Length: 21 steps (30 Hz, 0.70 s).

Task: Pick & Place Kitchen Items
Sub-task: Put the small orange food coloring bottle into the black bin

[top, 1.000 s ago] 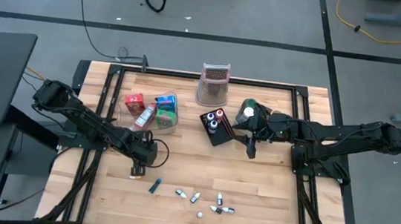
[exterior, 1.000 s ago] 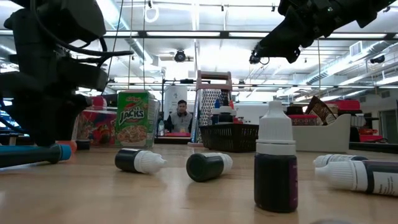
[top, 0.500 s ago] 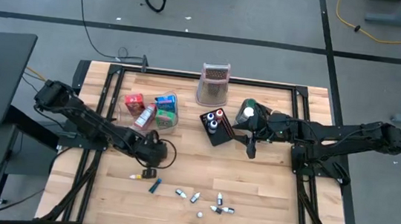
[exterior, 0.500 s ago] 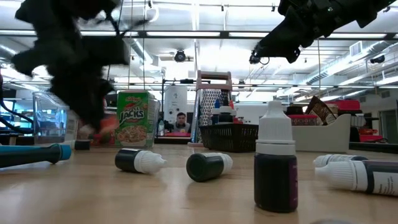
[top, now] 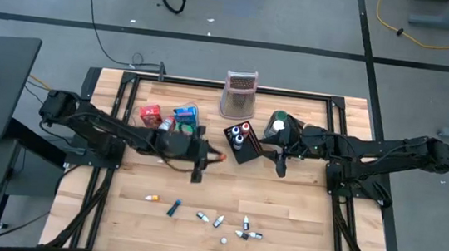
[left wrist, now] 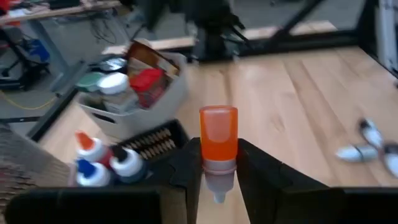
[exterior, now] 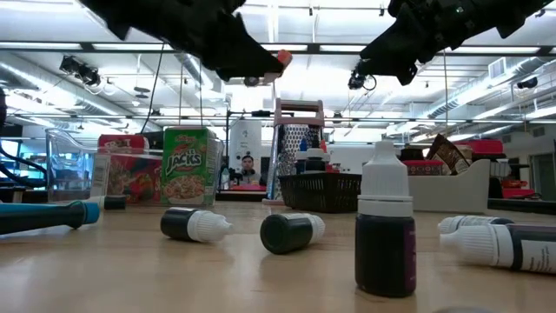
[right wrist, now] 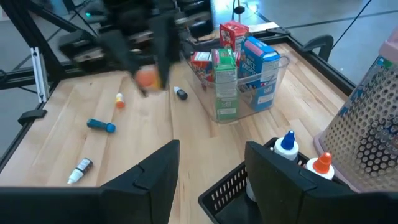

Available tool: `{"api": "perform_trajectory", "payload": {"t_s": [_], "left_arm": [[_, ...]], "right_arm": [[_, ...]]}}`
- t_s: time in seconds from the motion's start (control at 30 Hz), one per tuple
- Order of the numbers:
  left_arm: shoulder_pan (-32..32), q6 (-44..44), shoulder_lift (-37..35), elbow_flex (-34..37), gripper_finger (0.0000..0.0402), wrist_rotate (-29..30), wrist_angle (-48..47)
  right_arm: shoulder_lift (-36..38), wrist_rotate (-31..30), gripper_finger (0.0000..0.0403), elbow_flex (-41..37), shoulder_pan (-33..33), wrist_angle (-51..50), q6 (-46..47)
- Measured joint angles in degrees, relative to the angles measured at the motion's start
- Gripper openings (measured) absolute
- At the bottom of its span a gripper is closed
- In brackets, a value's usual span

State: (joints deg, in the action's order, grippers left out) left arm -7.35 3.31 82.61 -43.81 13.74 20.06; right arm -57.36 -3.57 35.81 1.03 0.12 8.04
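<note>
Orange-bodied vial [left wrist: 218, 144], small and cylindrical with a white nozzle cap, pinched between the dark matte fingers [left wrist: 188, 167] of the left gripper [top: 215, 155]; carried off the table, just beside the black mesh basket [top: 241, 151]. Basket of slotted plastic, rectangular, holding squat bottles with black, blue and orange nozzle tips [right wrist: 288, 144]. Behind it, a tall perforated metal grater-like stand [top: 239, 94], tapered and shiny. To the left arm's side, a clear hard-plastic tray [right wrist: 231, 102] packed upright with small cardboard boxes in red [right wrist: 234, 34], green [right wrist: 225, 77] and blue [right wrist: 259, 61]. Grey bin [left wrist: 132, 105] seen from the left wrist, stuffed with round lids and a crinkled red packet. Scattered on the pale wooden slat table [top: 282, 215]: dark vials with white caps [exterior: 195, 225], one standing upright [exterior: 385, 224], plus a blue marker-like tube [top: 172, 209]. Right gripper [top: 279, 166] raised above the basket's far side, fingers spread apart, holding nothing.
</note>
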Motion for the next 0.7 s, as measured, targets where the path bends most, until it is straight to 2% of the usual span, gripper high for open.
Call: {"api": "perform_trajectory", "payload": {"t_s": [0.17, 0.27, 0.4, 0.7], "left_arm": [[5.0, -1.0, 0.2, 0.0, 0.0099, -3.4, 1.3], [6.2, -1.0, 3.4, 0.0, 0.0095, -4.8, 4.9], [6.4, 1.2, 11.6, -1.9, 0.0094, -6.0, 11.8], [6.4, 5.1, 29.4, -14.6, 0.0096, -3.5, 11.1]], "right_arm": [[0.0, 0.0, 0.0194, 0.0, 0.0, 0.4, 0.0], [0.0, 0.0, 0.0194, 0.0, 0.0, 0.4, 0.0], [0.0, 0.0, 0.0194, 0.0, 0.0, 1.0, -0.5], [-0.1, 0.0, 0.0194, 0.0, 0.0, 0.7, -3.0]]}}
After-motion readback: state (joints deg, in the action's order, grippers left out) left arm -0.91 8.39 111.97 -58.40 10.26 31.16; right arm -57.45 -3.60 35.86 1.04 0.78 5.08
